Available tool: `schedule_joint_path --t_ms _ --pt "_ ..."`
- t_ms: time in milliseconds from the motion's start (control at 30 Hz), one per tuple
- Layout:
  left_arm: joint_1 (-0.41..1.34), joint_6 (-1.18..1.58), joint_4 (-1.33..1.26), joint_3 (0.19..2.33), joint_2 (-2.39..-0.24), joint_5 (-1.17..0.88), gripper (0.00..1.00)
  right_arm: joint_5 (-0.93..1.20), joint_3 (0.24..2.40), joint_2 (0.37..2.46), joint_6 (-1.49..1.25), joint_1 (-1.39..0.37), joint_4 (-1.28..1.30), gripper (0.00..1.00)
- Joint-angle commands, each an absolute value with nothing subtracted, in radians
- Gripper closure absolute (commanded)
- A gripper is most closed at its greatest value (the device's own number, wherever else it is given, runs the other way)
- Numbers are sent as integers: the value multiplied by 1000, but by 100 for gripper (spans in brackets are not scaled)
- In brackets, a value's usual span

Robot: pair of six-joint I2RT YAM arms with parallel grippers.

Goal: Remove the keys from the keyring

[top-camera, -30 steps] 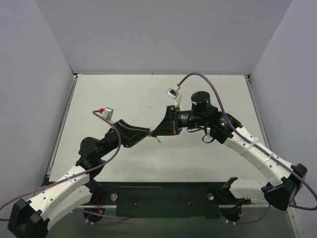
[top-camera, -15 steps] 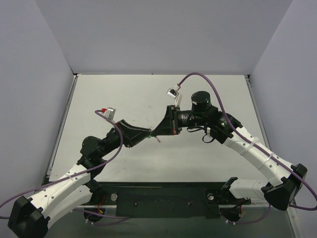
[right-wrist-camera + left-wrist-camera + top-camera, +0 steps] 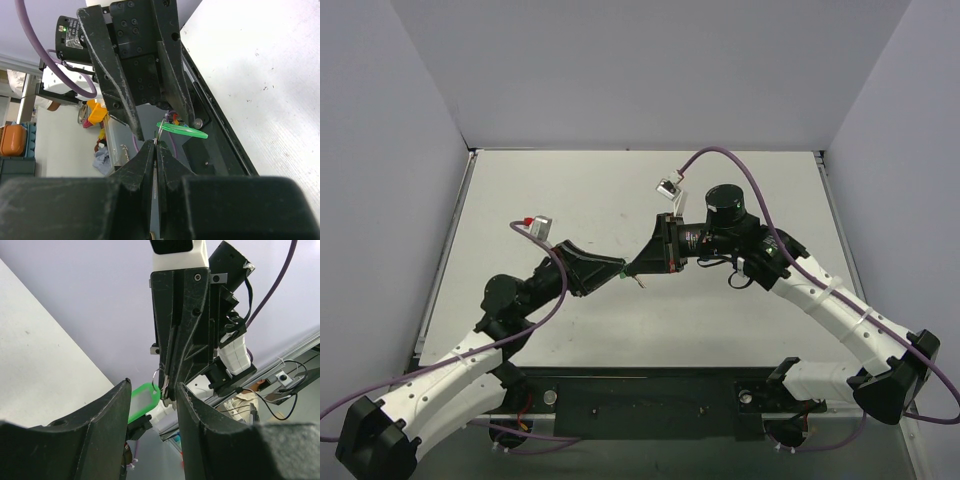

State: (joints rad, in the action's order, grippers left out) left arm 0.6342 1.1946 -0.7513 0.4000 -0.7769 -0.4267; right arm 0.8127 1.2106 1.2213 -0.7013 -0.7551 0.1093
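Above the middle of the table the two grippers meet tip to tip. My right gripper (image 3: 156, 142) (image 3: 631, 268) is shut on the key (image 3: 159, 134), a thin grey metal strip pinched between its pads. The keyring's thin ring (image 3: 157, 377) hangs at those tips, and its green tag (image 3: 143, 399) (image 3: 182, 130) (image 3: 623, 265) sticks out sideways from it. My left gripper (image 3: 153, 386) (image 3: 617, 269) is open. Its fingers (image 3: 102, 427) straddle the right gripper's tip and the tag. The tag lies close to the left-hand finger; I cannot tell if they touch.
White table (image 3: 620, 190) enclosed by grey walls at the back and sides. A black base bar (image 3: 650, 400) runs along the near edge between the arm mounts. Purple cables (image 3: 720, 155) loop above both arms.
The left gripper's jaws have narrowed a little around the right gripper's tip and the tag. The left arm has shifted slightly; the right arm has held still.
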Motion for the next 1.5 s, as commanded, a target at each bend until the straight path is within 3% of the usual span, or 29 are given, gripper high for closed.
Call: schedule_joint_path --t_ms 0,267,600,667,800,967,1467 --pt "638 1193 -787 460 -761 -420 49 828 1204 1203 -680 -762 89 100" --pt "638 1192 -778 459 -756 -416 50 828 1207 1201 -678 -764 94 100" --pt "638 1192 -779 468 -772 -429 65 830 1207 1201 -678 -767 92 100" --pt "640 1190 -781 469 -775 -433 71 830 1210 1203 -676 -767 92 100" --pt "641 1187 -776 474 -776 -445 100 828 1215 1204 -678 -769 97 100" --pt "643 1146 -714 494 -764 -505 100 830 1230 1207 -655 -767 133 100" --pt "641 801 -146 791 -811 -799 100 835 1290 1224 -581 -765 256 100"
